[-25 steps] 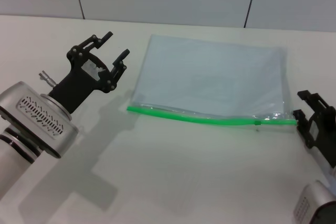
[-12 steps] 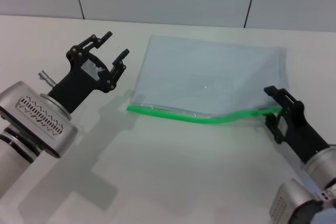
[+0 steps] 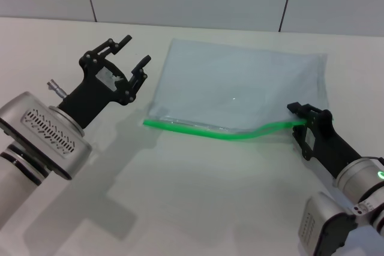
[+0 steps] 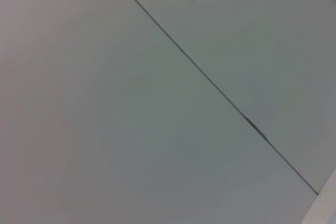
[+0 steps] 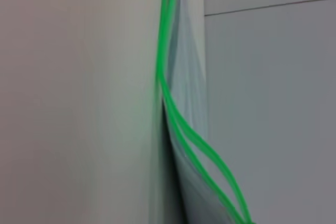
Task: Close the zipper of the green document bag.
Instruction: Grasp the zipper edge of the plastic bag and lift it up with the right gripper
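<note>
Head view: we see the white table [image 3: 198, 208] filling the frame, with the green document bag [image 3: 240, 88] lying flat in the upper centre-right, its green edge toward the bottom of the frame.

The zipper [image 3: 216, 131] runs from mid-left of the frame to the right, and its right end lifts off the table where the right gripper [image 3: 305, 125] meets it. The right wrist view shows the two green tracks [image 5: 202, 148] split apart close to the camera and merging farther away, so that end reads as still unzipped. We can't make out the slider.

We judge the right gripper to be at the zipper's right end, about to grip it. Its fingers look still part open around the strip end, but the contact point is hidden, so we can't tell for sure.

The left gripper [image 3: 127, 58] hovers in the upper left, just beside the bag's left edge, claws spread apart and holding nothing. Left wrist view shows only blank wall panels.

Next move, as we read it: left gripper stays hovering where it is, and the right one pulls the slider along the strip toward the left.
</note>
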{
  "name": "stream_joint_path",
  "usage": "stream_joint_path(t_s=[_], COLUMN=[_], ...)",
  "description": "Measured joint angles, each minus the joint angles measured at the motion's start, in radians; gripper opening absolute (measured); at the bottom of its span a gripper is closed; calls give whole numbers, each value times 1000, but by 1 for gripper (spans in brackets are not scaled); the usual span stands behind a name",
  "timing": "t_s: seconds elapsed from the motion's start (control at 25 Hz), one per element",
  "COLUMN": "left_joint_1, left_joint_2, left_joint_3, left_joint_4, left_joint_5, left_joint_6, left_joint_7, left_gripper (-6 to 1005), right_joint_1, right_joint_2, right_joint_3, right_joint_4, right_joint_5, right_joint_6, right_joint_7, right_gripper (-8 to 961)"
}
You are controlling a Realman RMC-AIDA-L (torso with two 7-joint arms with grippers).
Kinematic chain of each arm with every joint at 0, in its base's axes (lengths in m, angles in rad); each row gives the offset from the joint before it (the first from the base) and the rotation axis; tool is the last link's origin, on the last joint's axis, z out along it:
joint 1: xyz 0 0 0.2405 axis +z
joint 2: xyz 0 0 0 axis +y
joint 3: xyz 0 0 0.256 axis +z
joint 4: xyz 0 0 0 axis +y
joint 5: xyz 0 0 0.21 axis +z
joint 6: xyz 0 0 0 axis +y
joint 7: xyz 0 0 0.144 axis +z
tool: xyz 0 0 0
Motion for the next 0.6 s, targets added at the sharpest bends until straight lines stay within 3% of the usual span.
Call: stream_joint_path(t_s=[0.04,0.24,0.36,0.6], left_joint_1=[0,-1,-1,-1], left_joint_2=[0,0,0,1], left_joint_3=[0,1,2,7], left_joint_4=[0,0,0,0], left_joint_5=[0,0,0,9], left_joint_6=[0,0,0,0], left_joint_7=[0,0,0,1], left_gripper=[458,458,458,457], right_joint_1=[5,12,12,12], right_joint_2=[0,0,0,0], right_joint_3=[1,-6,-7,-13], right_joint_4=[-1,-2,-17,-74], right_joint_5=[18,43,45,43], right_joint_6=[7,10,11,12], right_joint_7=[0,0,3,4], right_gripper=[544,298,76,47])
